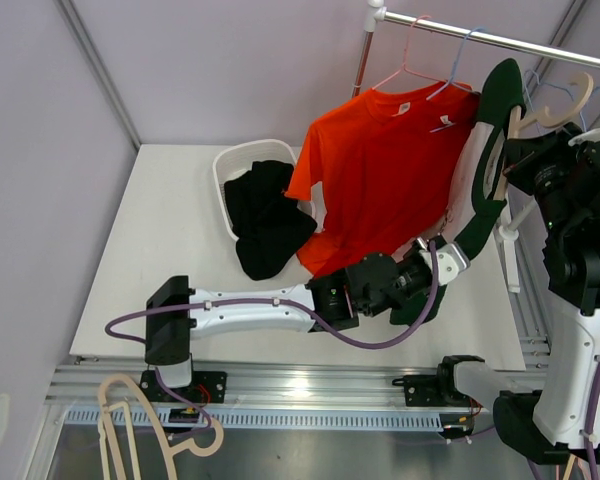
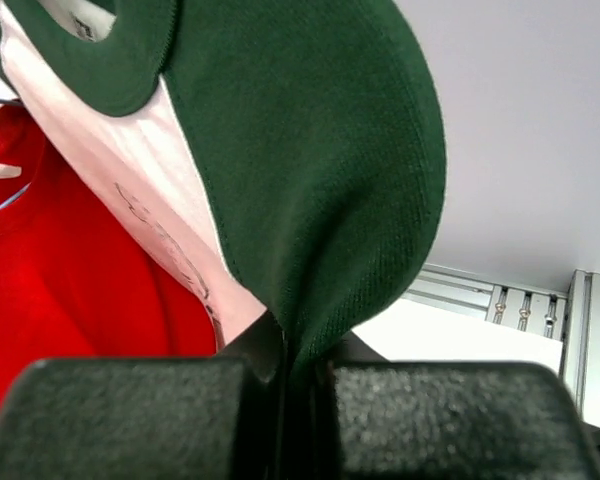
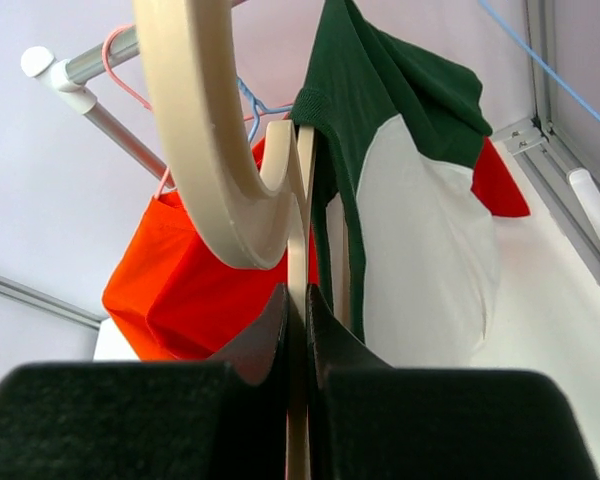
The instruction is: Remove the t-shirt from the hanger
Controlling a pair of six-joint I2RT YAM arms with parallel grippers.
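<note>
The t-shirt (image 2: 320,150) looks soft, light and limp, likely to drag on wood rather than slide, so its sleeve is the best hold. My left gripper (image 2: 288,385) is clenched on that sleeve. Dark green with white panels, it hangs on the hanger (image 3: 210,150) pinched in my right gripper (image 3: 295,330).
</note>
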